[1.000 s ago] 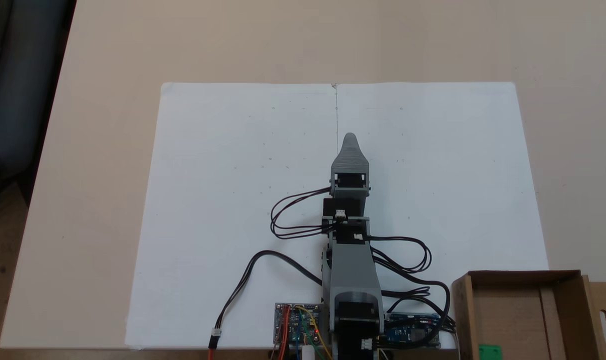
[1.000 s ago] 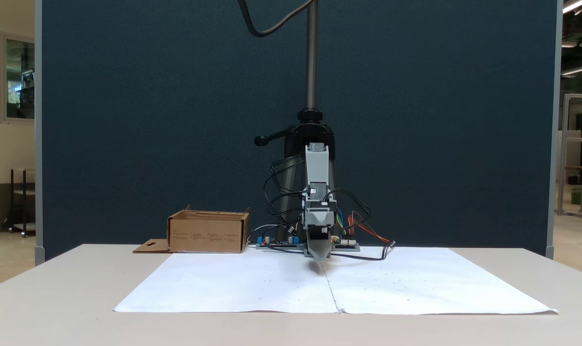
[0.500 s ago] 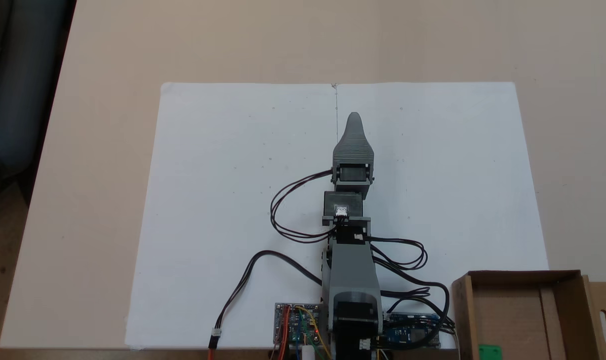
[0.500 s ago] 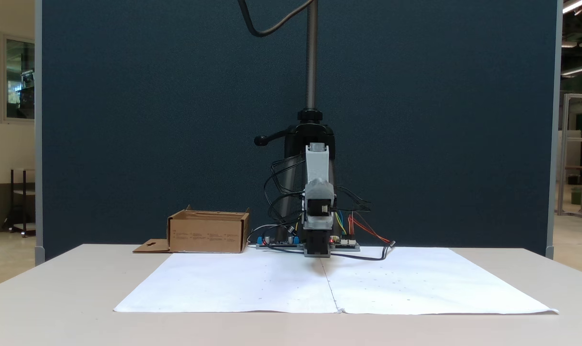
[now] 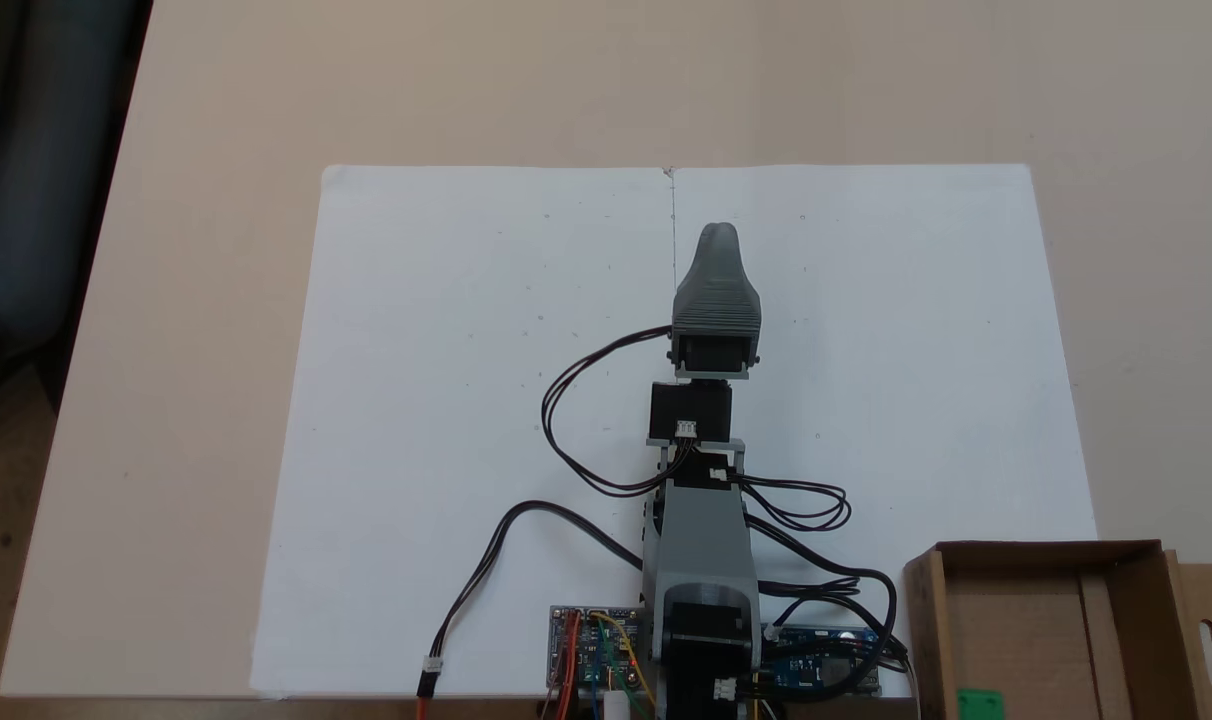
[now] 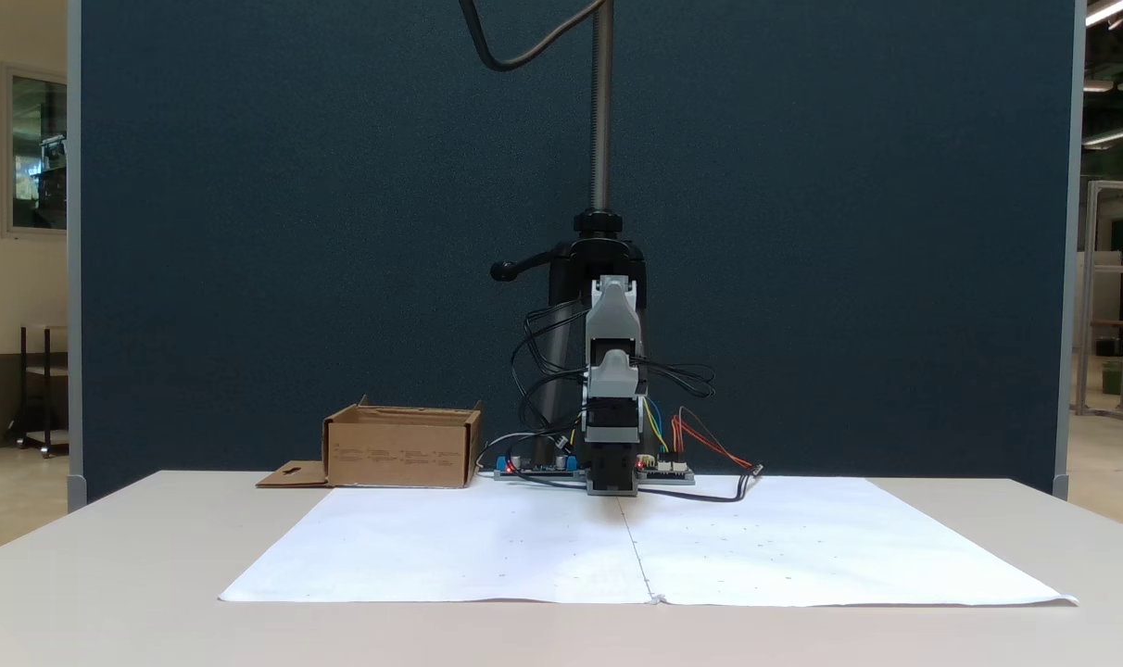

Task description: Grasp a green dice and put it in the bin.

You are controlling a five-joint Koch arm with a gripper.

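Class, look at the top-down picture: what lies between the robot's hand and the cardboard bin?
In a fixed view, bare white paper and looping black cables lie between the hand and the bin.

Green dice (image 5: 979,703) cut by bottom edge; tool (image 5: 718,235) jaws stacked, gap hidden.

White paper sheets (image 5: 466,400) cover the beige table (image 5: 216,100) before a dark blue partition (image 6: 293,232).
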